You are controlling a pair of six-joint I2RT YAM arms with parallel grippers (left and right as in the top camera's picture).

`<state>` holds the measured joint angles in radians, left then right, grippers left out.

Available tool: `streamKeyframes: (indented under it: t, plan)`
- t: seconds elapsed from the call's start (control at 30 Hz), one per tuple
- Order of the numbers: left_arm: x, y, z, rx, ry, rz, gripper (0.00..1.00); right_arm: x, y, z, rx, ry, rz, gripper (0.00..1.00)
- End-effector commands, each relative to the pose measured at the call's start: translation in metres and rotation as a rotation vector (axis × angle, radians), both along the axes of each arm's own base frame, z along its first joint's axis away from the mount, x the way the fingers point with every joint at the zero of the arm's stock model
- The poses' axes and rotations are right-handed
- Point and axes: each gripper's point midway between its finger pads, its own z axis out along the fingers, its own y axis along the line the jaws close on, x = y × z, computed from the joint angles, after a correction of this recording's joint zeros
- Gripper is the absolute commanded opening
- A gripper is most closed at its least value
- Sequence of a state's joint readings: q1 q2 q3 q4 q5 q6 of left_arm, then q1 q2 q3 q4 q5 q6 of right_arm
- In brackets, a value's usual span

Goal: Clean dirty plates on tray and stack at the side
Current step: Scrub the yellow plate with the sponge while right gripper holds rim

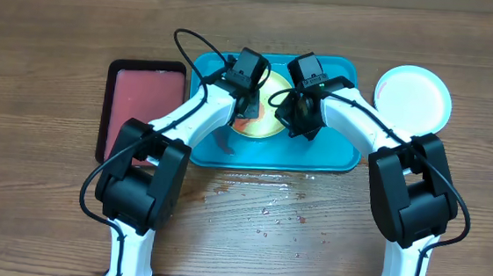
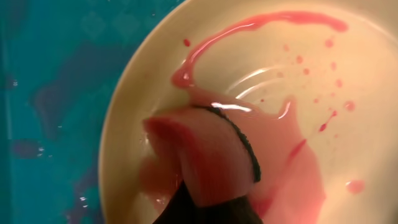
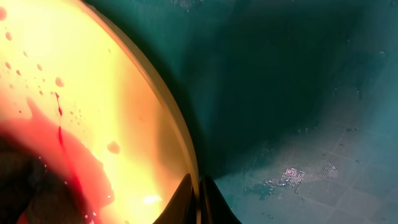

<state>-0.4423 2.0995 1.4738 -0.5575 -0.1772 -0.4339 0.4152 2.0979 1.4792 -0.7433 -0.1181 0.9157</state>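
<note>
Two claws sat over one plate, and you had both of them closed. Your left claw point(image 2: 202, 213) was clamped on a pink-soaked pad point(image 2: 199, 149) with a dark edge, and that pad pressed down on the yellow-green plate point(image 2: 140, 81), right at a pool of red sauce point(image 2: 298, 174). A thin streak of the same sauce curved along the plate's far side, with small specks scattered beside it.

Your right claw point(image 3: 199, 202) had its jaws drawn narrow, pinching the rim of the same plate at its right edge. Wet red smears lay on the plate beside it.

From overhead, the plate lay in the middle of the turquoise tray point(image 1: 333, 154), under both wrists. Just beyond the tray's right end, a pale plate point(image 1: 413, 98) rested on the bare desk point(image 1: 62, 18), touching nothing else. On the tray's left, close beside it, lay a black-rimmed tray point(image 1: 148, 104) with a reddish inside. Near you, in front of the turquoise tray, droplets point(image 1: 263, 212) speckled the desk between the two arm bases.
</note>
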Motion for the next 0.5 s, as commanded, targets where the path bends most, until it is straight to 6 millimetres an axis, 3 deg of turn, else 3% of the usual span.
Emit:
streamKeyframes:
  t: [0.0,0.17,0.3,0.47]
  plan:
    - [0.007,0.019,-0.003,0.089,0.010,0.001,0.04,0.000,0.003,0.002,-0.002,-0.010,0.012,0.04]
    - [0.021,-0.005,0.022,0.046,-0.035,-0.057,0.04,0.000,0.003,0.001,-0.001,-0.010,0.012,0.04]
    - [0.021,-0.027,0.021,-0.034,-0.040,-0.093,0.04,0.000,0.003,0.001,-0.001,-0.008,0.012,0.04]
    - [0.019,-0.037,0.012,-0.086,-0.021,-0.098,0.04,-0.001,0.002,0.001,-0.003,-0.006,0.013,0.04]
